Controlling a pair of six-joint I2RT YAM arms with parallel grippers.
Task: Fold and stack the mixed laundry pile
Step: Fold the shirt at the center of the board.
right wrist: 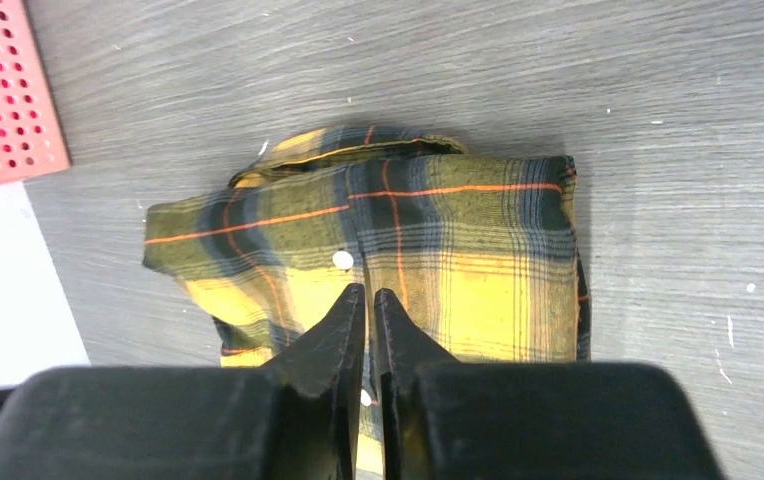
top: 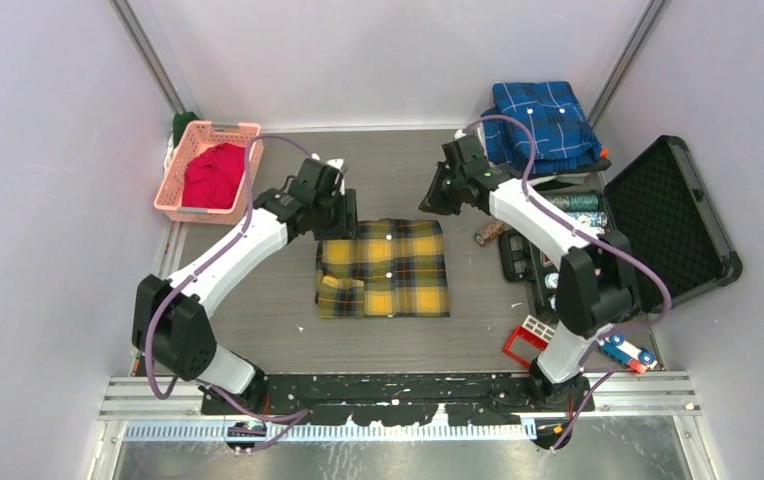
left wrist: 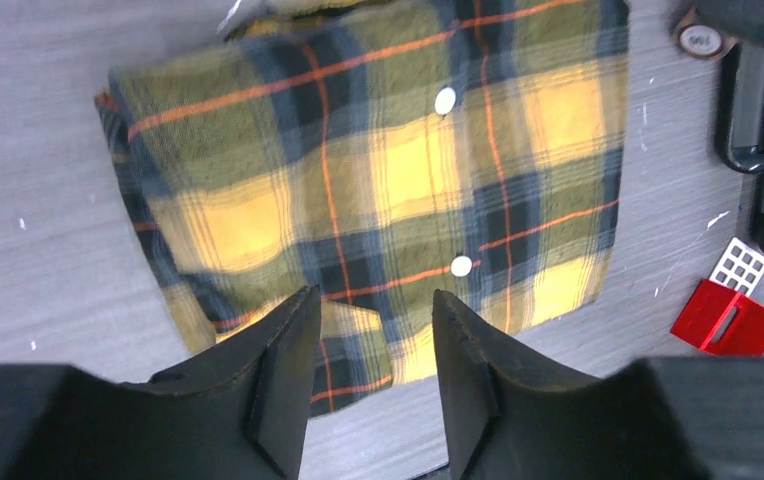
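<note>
The yellow-and-black plaid shirt (top: 383, 268) lies folded into a flat rectangle in the middle of the table, buttons up. It also fills the left wrist view (left wrist: 378, 170) and the right wrist view (right wrist: 458, 250). The plain red T-shirt (top: 211, 175) lies bunched in the pink basket (top: 173, 190) at the far left. My left gripper (top: 345, 210) (left wrist: 373, 300) hovers over the shirt's far left corner, open and empty. Off the shirt's far right corner, my right gripper (top: 428, 200) (right wrist: 370, 293) hangs above the cloth, its jaws a narrow slit apart with nothing between them.
A folded blue plaid shirt (top: 543, 120) lies at the far right. An open black case (top: 673, 215) with tools stands on the right, with a small roll (top: 488, 232) beside it. A red and white block (top: 525, 343) sits near the right arm's base.
</note>
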